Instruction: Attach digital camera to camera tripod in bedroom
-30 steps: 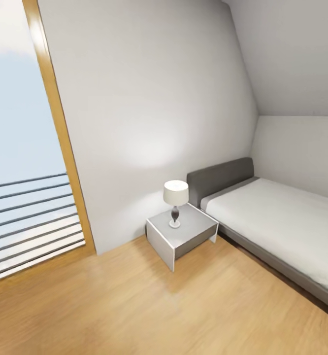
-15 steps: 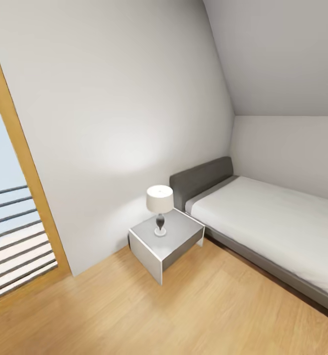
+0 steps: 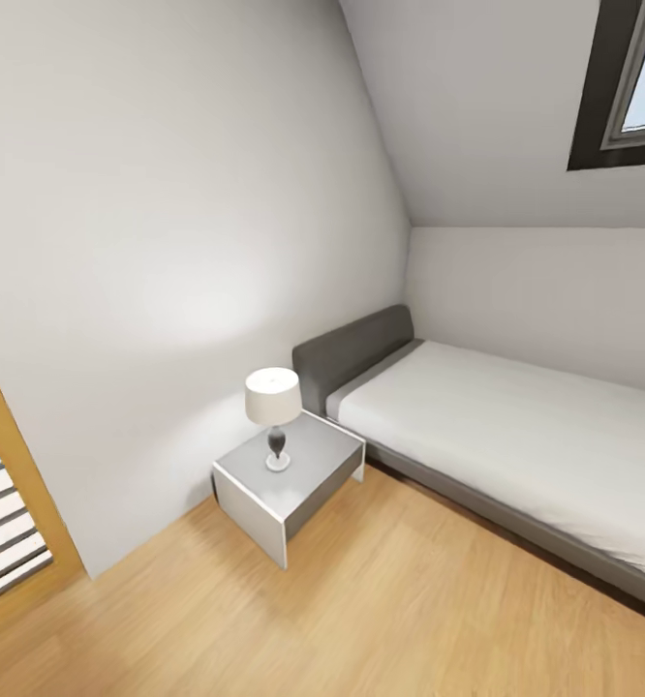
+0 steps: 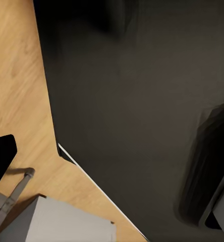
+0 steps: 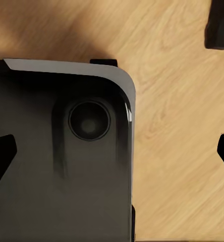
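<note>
One digital camera (image 5: 220,31) lies on wood floor (image 5: 177,126) beside the right tool (image 5: 112,151).

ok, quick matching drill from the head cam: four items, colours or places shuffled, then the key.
Items:
1. lamp
2. bed
3. nightstand
4. skylight window

Descriptions:
A. in the sloped ceiling, dark frame
B. white shade, standing on the nightstand
C. grey headboard, white mattress, along the right wall
D. grey box on the wood floor between the bed and the wall corner

Pairs: 1-B, 2-C, 3-D, 4-A
</note>
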